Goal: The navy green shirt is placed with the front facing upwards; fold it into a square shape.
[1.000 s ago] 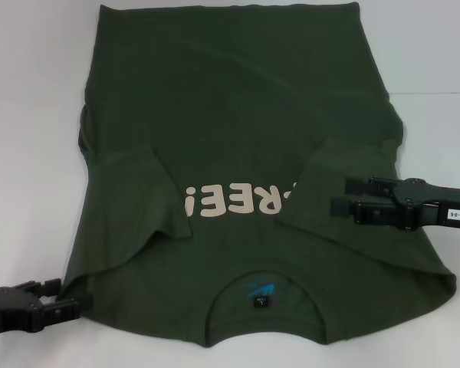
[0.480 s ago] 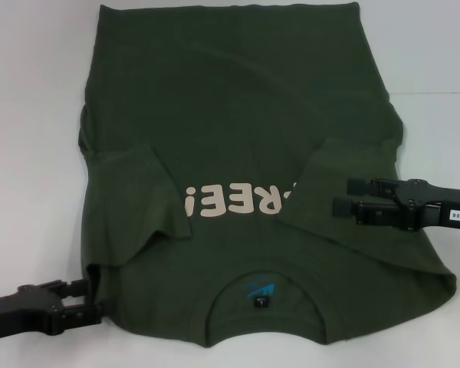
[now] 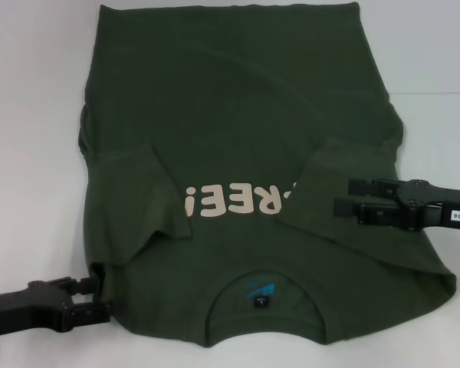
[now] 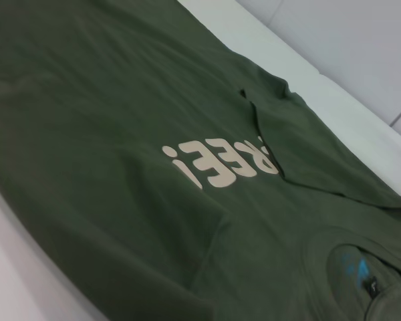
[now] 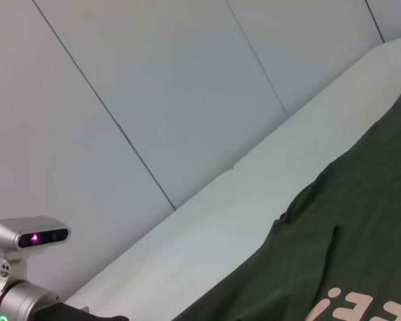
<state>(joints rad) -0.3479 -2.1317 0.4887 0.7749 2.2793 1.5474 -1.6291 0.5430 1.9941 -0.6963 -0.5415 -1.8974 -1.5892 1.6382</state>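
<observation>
The navy green shirt (image 3: 238,100) lies flat on the white table, its collar and blue neck label (image 3: 259,293) on the near side. Both sleeves are folded inward and partly cover the cream lettering (image 3: 238,201). My left gripper (image 3: 101,297) is at the shirt's near left corner, fingers apart, with the cloth edge bunched against them. My right gripper (image 3: 343,195) hovers open over the folded right sleeve. The left wrist view shows the shirt (image 4: 120,100) and its lettering close up. The right wrist view catches only a part of the shirt (image 5: 361,254).
Bare white table (image 3: 31,115) surrounds the shirt on the left, right and far sides. A grey panelled wall stands behind the table (image 5: 187,100). The robot's left wrist camera (image 5: 28,235) shows in the right wrist view.
My left gripper has slid to the right up to the shirt's near left corner, and that corner has drawn inward with it. The right gripper has hardly moved.
</observation>
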